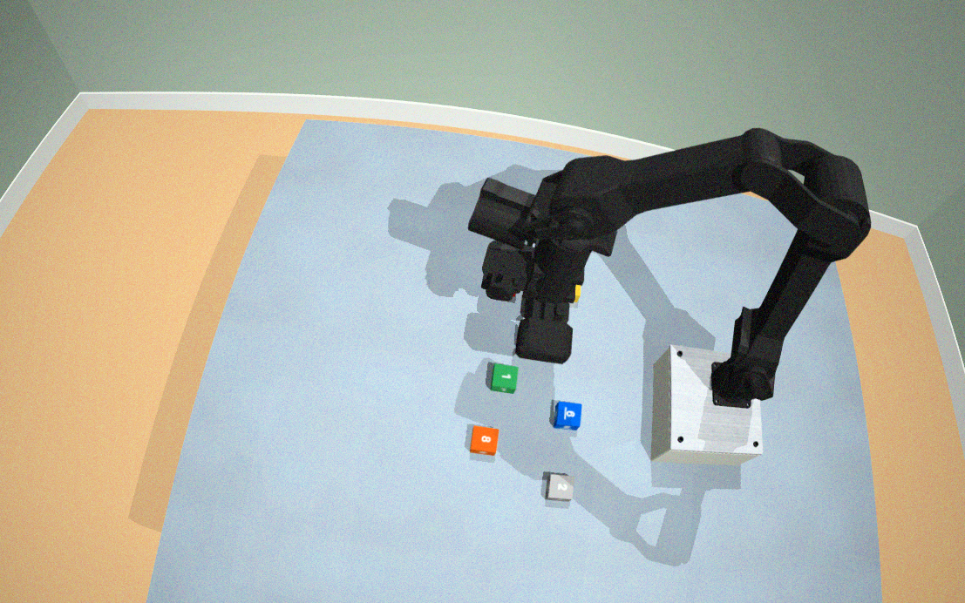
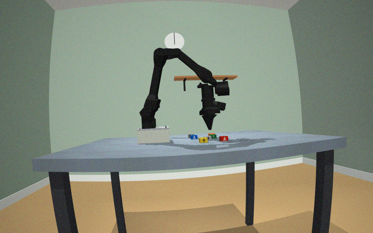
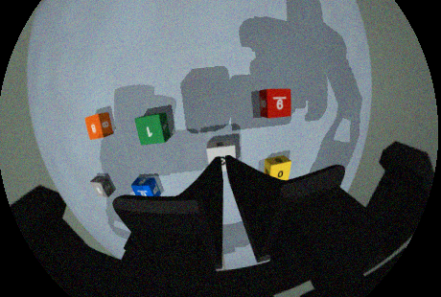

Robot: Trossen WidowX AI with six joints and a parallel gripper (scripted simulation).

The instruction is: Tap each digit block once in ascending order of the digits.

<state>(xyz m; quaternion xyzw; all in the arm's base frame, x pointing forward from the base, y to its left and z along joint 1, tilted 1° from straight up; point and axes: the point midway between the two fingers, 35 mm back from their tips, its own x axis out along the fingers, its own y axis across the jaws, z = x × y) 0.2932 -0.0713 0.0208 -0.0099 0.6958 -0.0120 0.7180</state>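
My gripper (image 2: pixel 209 129) (image 3: pixel 221 161) is shut and empty, a little above the white block 3 (image 2: pixel 209 137) (image 3: pixel 220 150), whose front part its tips cover in the wrist view. The yellow block 0 (image 1: pixel 578 293) (image 2: pixel 203 140) (image 3: pixel 277 168) and red block 9 (image 2: pixel 223 138) (image 3: pixel 275 103) are mostly behind the arm in the top view. The green block 1 (image 1: pixel 504 377) (image 3: pixel 152 128), blue block 6 (image 1: pixel 567 414) (image 2: pixel 193 137) (image 3: pixel 146 187), orange block 8 (image 1: pixel 484 440) (image 3: pixel 99 125) and grey block 2 (image 1: pixel 559 487) (image 3: pixel 103 186) stand apart on the table.
The pale base box (image 1: pixel 703 404) (image 2: pixel 153 136) carries the arm, beside the blocks on the blue-grey table (image 1: pixel 305 375) (image 2: pixel 95 150). The arm arches over the table and hides the white block in the top view. A wooden shelf (image 2: pixel 192 78) is on the wall behind.
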